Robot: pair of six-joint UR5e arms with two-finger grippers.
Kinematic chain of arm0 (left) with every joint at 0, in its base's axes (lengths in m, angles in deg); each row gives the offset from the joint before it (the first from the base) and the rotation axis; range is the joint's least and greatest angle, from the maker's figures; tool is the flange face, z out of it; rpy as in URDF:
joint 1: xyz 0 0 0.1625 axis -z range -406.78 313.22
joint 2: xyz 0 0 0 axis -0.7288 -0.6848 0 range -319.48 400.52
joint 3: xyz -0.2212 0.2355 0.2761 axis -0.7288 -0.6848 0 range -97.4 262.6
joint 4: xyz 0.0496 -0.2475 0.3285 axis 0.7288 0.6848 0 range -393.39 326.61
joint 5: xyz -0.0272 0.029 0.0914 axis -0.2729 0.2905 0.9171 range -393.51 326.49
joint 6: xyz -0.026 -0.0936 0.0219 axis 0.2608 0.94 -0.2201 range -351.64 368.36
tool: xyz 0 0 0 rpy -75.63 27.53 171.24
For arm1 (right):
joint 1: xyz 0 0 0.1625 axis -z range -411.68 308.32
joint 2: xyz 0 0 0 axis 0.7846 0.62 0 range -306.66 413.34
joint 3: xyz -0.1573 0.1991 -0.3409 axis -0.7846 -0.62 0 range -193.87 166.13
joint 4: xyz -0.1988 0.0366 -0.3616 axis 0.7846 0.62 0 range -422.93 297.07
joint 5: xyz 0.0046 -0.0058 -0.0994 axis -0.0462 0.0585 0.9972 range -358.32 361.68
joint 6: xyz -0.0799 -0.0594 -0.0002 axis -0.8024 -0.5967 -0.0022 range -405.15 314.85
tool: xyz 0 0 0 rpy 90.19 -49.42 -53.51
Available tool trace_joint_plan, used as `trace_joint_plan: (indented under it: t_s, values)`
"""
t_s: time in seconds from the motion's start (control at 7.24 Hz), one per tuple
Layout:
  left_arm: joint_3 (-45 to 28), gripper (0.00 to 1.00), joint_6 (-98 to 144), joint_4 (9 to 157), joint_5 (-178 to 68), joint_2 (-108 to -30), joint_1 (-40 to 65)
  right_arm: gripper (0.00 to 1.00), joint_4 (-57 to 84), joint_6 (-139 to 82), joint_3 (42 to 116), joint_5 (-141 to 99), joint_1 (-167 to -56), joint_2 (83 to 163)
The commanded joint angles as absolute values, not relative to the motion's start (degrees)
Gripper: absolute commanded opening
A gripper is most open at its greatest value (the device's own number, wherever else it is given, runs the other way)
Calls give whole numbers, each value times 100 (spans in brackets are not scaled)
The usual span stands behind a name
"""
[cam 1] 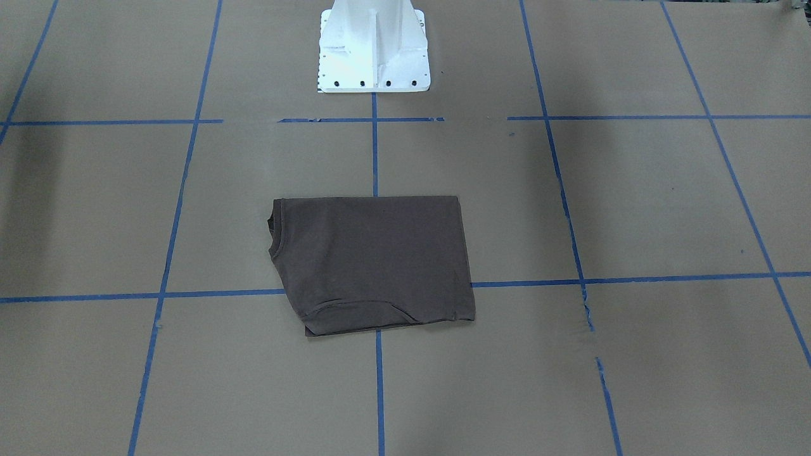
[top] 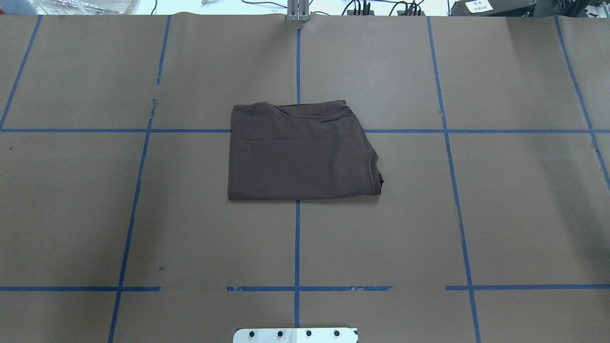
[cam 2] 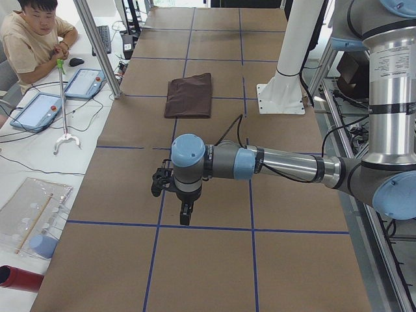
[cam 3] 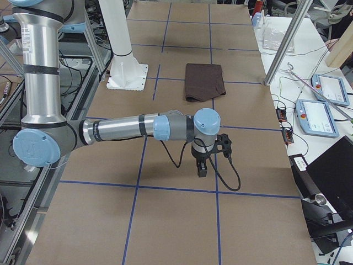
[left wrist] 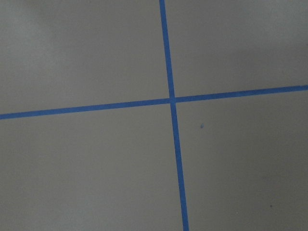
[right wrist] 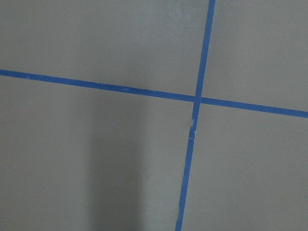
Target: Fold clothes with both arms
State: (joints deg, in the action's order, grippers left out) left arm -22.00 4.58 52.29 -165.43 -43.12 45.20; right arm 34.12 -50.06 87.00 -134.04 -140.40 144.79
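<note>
A: Where's the T-shirt (top: 300,152)?

B: Flat at mid-table (top: 500,214), straddling the centre tape line (top: 297,238), out in front of the white pedestal base (cam 1: 374,47); it's a tidy rectangle, so I'd judge the folding about done, one more fold at most.

A: Long axis?

B: Runs across the robot, left to right, along the table's length; collar (top: 375,174) at the end on the robot's right; plain folded edge on the left.

A: Grippers?

B: Left gripper (cam 2: 185,218) and right gripper (cam 3: 202,170) each hang fingers-down over bare paper at opposite ends of the table; both well apart from the shirt; they show in side views only, so I cannot tell whether the fingers are spread or pressed together; nothing looks held. Wrist views show only tape crossings; no cloth.

A: Which is nearer?

B: Neither clearly; shirt sits about midway. From the left arm (cam 2: 286,162) it lies toward the robot's right; from the right arm (cam 3: 121,128), toward its left; any further fold means both reaching inward along the long axis.
</note>
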Motion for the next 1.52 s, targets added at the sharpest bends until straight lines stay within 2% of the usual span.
trace_joint_plan:
  t_s: [0.0,0.69,1.1,1.38]
  values:
    - [-2242,100,450,5230,-16579,-4307,4515,100,3375,-5086,8633,-13384,-13993,14544]
    - [-2717,100,441,4258,-16710,-4227,4366,100,3383,-5086,8527,-13437,-13958,14562]
    - [-2761,100,450,4220,-16711,-4219,4366,100,3383,-5016,8518,-13385,-13861,14571]
    - [-2867,100,450,4333,-16702,-4481,4357,100,3375,-5007,8265,-13428,-13861,14536]
